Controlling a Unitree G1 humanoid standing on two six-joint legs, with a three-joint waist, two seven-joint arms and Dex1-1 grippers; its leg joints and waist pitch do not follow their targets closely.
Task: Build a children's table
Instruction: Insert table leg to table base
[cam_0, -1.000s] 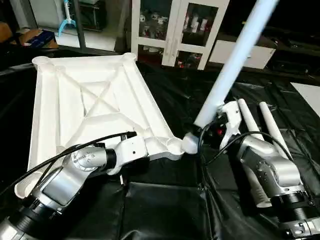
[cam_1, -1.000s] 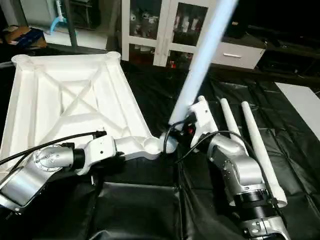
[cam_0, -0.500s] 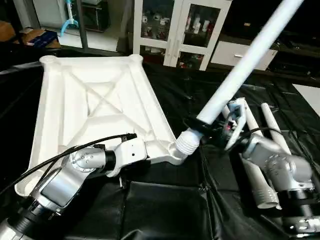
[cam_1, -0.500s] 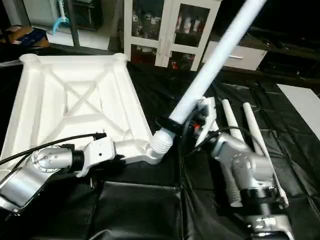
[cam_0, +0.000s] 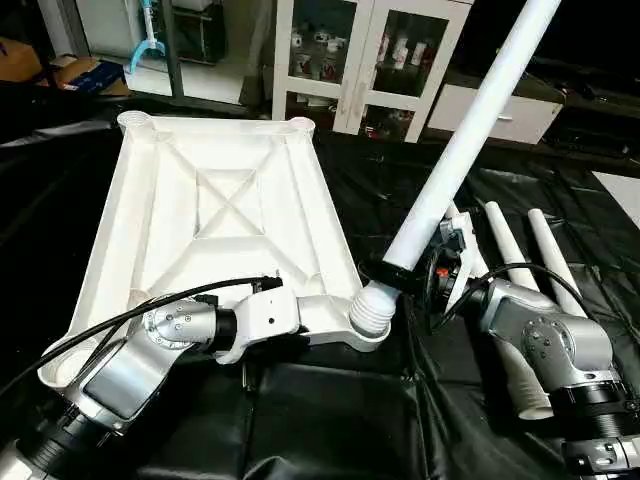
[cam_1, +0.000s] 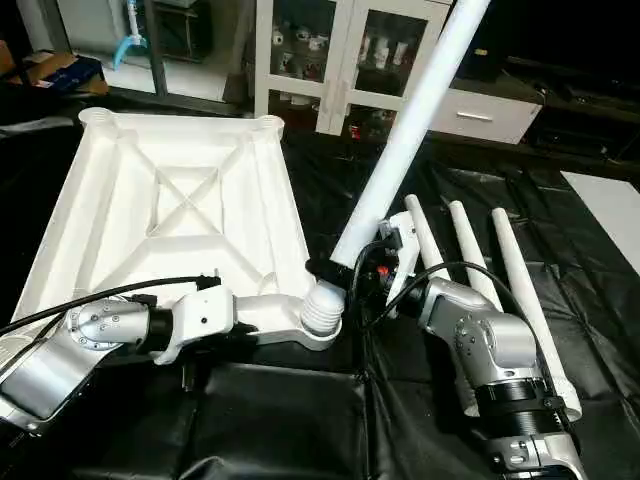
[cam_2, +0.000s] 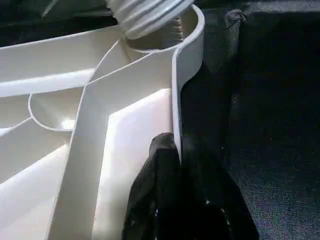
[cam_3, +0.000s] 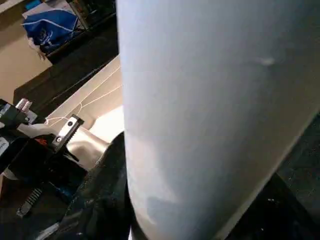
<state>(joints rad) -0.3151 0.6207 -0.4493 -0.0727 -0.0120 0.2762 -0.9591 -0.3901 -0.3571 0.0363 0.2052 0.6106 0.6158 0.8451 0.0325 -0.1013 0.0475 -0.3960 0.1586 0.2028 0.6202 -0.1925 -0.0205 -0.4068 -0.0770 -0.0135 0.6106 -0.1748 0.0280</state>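
White plastic top is lain ribs-up on black sheeting, its near rim pinched by the left gripper, while the first leg, seemingly clamped by the right gripper, is tilted at the near corner socket; three legs are left unfitted.

Left arm: silver forearm, round screw-ringed joint, white wrist housing, black cable looped above, black cuff. Right arm: silver rounded forearm, ribbed black cuff, white wrist block, looping black cable. Left gripper: two black fingers.
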